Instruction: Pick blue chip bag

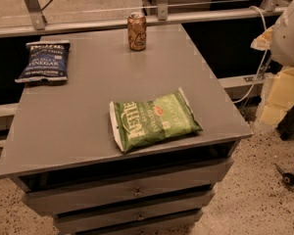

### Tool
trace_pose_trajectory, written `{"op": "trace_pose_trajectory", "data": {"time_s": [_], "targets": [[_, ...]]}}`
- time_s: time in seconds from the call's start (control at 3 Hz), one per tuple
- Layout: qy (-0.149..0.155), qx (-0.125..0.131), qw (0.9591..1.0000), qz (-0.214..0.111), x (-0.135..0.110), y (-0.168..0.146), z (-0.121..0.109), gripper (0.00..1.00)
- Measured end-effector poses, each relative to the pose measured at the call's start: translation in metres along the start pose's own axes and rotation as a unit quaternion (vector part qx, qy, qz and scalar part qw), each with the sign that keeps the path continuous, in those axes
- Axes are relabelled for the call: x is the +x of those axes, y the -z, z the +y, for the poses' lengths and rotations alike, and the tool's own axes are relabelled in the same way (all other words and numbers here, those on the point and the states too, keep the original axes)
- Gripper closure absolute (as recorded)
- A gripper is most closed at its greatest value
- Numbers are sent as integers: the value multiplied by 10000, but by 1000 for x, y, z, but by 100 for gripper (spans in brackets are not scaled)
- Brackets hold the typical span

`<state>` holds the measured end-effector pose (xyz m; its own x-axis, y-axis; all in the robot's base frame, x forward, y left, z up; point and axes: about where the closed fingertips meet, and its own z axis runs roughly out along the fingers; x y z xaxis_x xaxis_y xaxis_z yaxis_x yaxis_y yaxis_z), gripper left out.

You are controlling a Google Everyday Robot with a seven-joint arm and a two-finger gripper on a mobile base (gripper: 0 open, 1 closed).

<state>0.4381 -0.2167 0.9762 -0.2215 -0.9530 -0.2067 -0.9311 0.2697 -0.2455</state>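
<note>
A blue chip bag (43,61) lies flat at the far left corner of a grey drawer cabinet (83,116), sealed ends facing the near and far edges. Only the robot's white arm housing (290,31) and gripper fingers show at far right. The gripper's state cannot be told. A reach would likely cross the top, past a drink can (136,31) and green Kettle bag (154,119).
</note>
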Motion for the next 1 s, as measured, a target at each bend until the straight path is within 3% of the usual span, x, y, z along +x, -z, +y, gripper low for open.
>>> {"op": "trace_pose_trajectory", "data": {"time_s": [0.33, 0.67, 1.0], "targets": [[0, 1, 10000, 0, 0, 0, 0, 0], [43, -72, 9997, -239, -15, -12, -5, 0], [139, -201, 9967, -773, -62, -41, -18, 0]]}}
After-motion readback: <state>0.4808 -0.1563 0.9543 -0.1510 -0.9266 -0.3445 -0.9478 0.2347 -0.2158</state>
